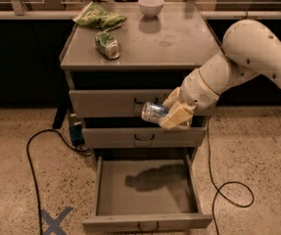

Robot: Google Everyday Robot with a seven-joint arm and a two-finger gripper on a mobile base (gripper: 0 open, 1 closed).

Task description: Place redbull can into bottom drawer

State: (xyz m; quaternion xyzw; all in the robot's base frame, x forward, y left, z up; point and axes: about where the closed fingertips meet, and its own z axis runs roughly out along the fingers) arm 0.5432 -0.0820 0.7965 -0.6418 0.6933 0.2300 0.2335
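My gripper point(172, 112) is shut on the redbull can point(153, 112), a shiny silver and blue can held on its side, its end pointing left. The gripper hangs in front of the top and middle drawer fronts, well above the bottom drawer point(147, 190). That drawer is pulled fully out, its wide grey floor bare, with my arm's shadow on it. Its small dark handle sits on the front edge.
On the cabinet top point(179, 43) lie a green can point(107, 45) on its side, a green chip bag point(99, 16) and a white bowl point(151, 6). Black cables run over the floor left point(32, 165) and right point(228, 190) of the cabinet. A blue X mark point(56, 221) is on the floor.
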